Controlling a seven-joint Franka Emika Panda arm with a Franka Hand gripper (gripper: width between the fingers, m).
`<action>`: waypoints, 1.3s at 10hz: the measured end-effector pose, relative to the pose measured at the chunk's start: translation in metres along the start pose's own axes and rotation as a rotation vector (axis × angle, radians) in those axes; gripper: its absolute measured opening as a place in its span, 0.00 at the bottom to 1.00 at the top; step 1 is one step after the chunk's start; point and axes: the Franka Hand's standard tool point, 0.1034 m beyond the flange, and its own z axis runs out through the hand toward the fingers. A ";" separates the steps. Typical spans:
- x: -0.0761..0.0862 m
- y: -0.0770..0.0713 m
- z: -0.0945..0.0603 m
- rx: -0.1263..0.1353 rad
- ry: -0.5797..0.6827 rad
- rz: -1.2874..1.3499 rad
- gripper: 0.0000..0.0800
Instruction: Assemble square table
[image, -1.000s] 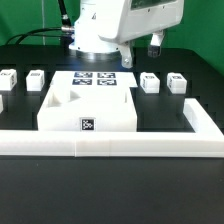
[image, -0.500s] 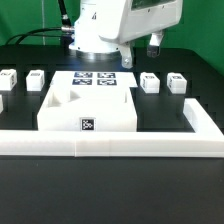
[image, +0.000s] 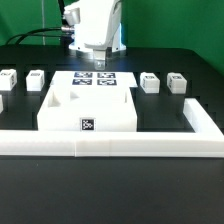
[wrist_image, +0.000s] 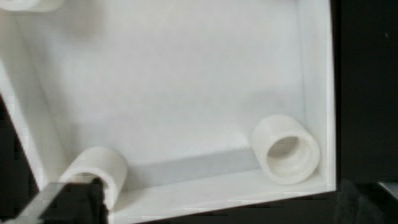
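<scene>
Mid tabletop (image: 150, 190), the square table slab (image: 88, 105) lies flat, tagged edge twd the low white wall (image: 110, 145), marker board (image: 95, 80) just behind it. Loose legs (image: 36, 77) sit on both sides, apart from the slab. Wrist view: slab's recessed face w/ three round sockets (wrist_image: 285, 150) fills the pic, and the end effector (wrist_image: 222, 200) fingers are spread wide apart.

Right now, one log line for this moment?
claw: over tabletop, open | tabletop: flat, sockets up, all visible sockets empty | legs: loose beside it, none fitted
</scene>
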 end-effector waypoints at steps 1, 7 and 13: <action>-0.001 0.000 0.000 -0.001 -0.003 -0.074 0.81; -0.030 -0.030 0.031 -0.093 0.008 -0.193 0.81; -0.031 -0.046 0.079 -0.014 0.027 -0.101 0.81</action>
